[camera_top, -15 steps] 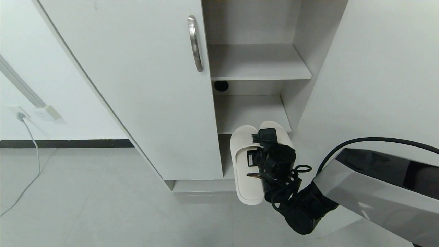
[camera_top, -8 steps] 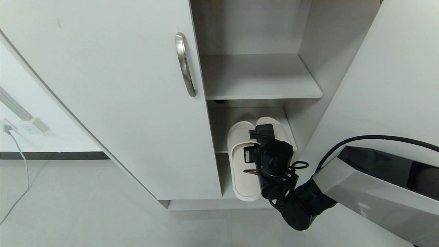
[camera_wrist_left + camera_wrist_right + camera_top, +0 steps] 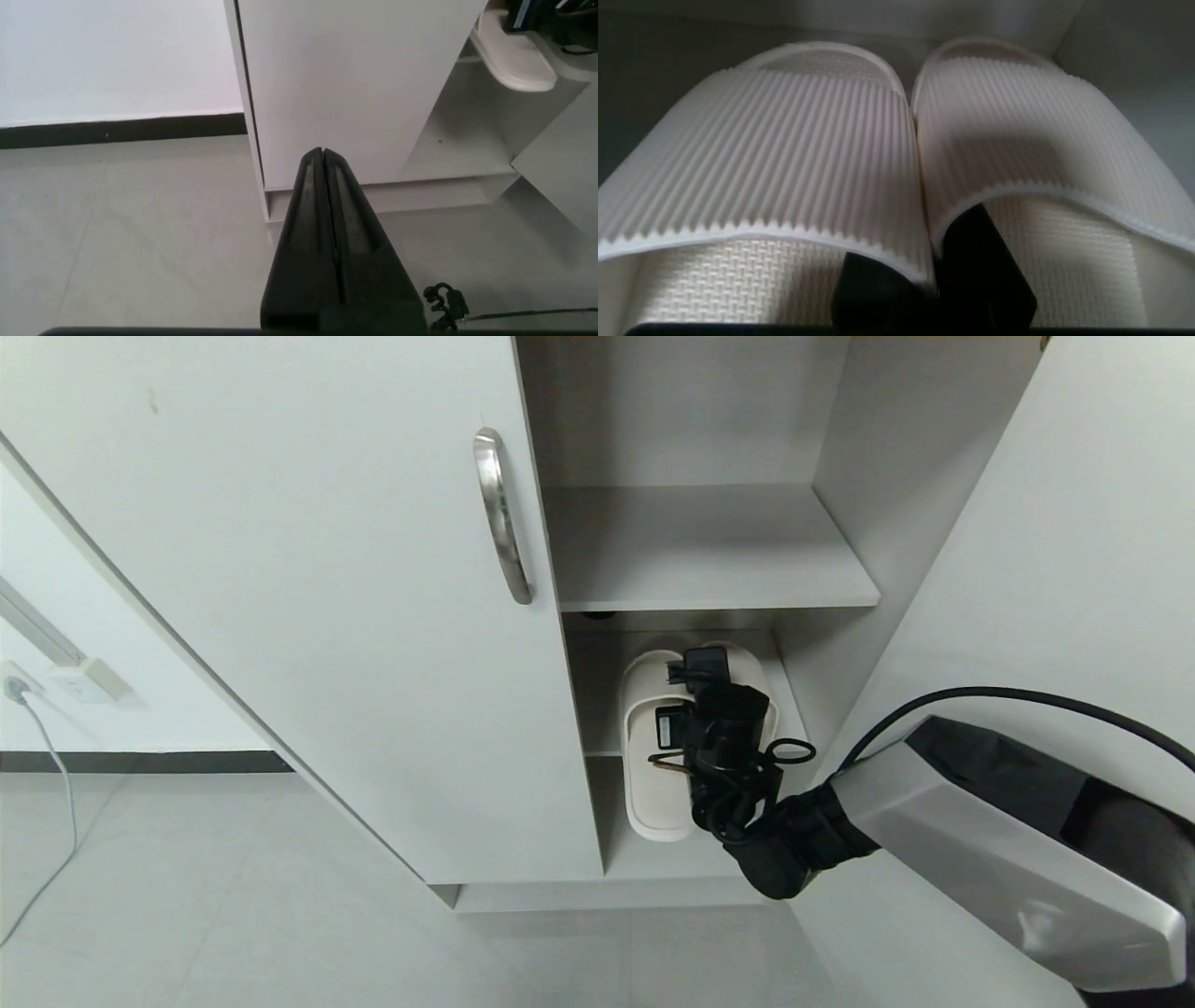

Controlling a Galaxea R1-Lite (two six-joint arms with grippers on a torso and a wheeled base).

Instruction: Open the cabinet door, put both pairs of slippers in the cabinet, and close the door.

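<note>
Leftmost, a wall socket (image 3: 13,688) with its cable sits low on the wall. The left tool (image 3: 321,155) hangs above the floor (image 3: 121,233) in front of the cabinet, its fingers pressed together on nothing. Next comes the closed cabinet door (image 3: 308,569) with its metal handle (image 3: 501,513). Beside it in the open compartment, the upper shelf (image 3: 700,551) is bare. Below it the pair of cream slippers (image 3: 649,784) lies side by side, toes over the lower shelf (image 3: 597,709) and heels jutting past its front edge. The right tool (image 3: 700,689) is clamped on their touching inner edges. Rightmost, the open door (image 3: 1074,523) stands swung outward.
</note>
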